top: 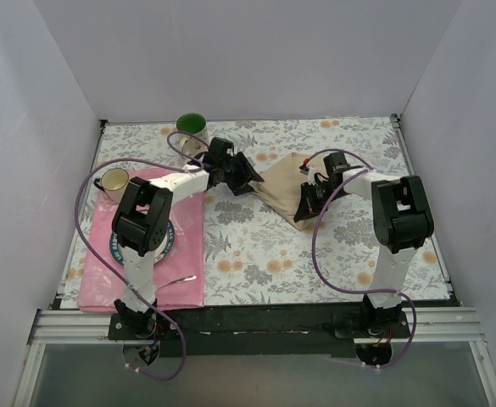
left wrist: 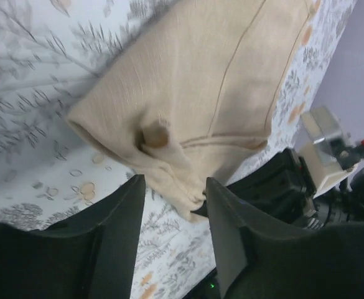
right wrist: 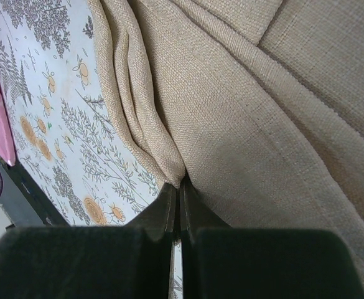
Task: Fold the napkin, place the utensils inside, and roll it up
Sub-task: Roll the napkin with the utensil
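The tan napkin (top: 283, 188) lies partly folded and bunched on the floral tablecloth at mid-table. My left gripper (top: 249, 180) stands open at its left corner. In the left wrist view the napkin (left wrist: 219, 81) hangs a drooping corner just ahead of the left gripper (left wrist: 172, 187), close to the right finger and not pinched. My right gripper (right wrist: 180, 185) is shut on a fold at the napkin (right wrist: 262, 124) edge, at its near right corner (top: 305, 206). One slim silver utensil (top: 177, 279) lies on the pink placemat, far from both grippers.
The pink placemat (top: 184, 254) with a plate (top: 169, 242) lies at the left, partly under the left arm. A green mug (top: 192, 127) and a cream cup (top: 114, 180) stand at the back left. White walls enclose the table.
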`<state>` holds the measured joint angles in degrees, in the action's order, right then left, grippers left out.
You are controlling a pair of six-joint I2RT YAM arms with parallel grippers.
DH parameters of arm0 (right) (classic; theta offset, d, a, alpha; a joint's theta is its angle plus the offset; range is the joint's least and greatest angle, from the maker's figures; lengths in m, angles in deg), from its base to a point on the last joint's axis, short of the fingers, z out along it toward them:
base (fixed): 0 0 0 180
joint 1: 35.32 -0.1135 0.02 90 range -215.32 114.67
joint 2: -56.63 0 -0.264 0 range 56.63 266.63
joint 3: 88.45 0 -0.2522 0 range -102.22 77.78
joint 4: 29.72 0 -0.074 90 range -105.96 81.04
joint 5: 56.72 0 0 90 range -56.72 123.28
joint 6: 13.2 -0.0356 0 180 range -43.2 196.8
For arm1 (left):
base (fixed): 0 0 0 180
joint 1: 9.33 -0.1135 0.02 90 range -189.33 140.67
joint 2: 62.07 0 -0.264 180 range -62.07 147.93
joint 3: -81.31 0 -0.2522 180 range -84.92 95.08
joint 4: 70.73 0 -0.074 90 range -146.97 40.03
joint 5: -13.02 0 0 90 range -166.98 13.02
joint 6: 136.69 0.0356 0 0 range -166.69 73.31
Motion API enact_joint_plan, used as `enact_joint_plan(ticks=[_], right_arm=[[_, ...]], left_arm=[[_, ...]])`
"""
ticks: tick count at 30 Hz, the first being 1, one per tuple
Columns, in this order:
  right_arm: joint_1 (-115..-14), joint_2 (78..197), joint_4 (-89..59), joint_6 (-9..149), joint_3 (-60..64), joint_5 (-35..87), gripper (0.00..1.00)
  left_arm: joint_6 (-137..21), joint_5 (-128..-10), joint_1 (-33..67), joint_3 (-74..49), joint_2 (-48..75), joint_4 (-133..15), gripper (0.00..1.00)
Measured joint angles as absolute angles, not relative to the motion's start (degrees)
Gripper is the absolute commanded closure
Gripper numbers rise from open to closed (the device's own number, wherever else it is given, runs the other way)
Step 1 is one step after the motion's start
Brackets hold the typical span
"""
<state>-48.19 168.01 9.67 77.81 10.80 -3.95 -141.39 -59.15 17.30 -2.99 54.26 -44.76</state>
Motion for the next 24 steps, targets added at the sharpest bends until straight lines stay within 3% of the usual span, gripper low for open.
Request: enact_joint_plan(ticks=[6,15,24], right_arm=[[-48.19,168.03,9.69,77.86,10.78,-3.95,0.99],[-48.19,168.12,9.84,77.86,10.67,-3.95,0.99],[-48.19,168.12,9.84,77.86,10.67,-3.95,0.99]], left_arm=[[-148.64,-49.69,21.72,-14.95,54.13,-58.7,0.86],[-154.52,-43.83,22.66,-16.81,56.23,-74.81,0.91],[-155.24,-43.59,22.5,-14.21,62.7,-78.96,0.95]])
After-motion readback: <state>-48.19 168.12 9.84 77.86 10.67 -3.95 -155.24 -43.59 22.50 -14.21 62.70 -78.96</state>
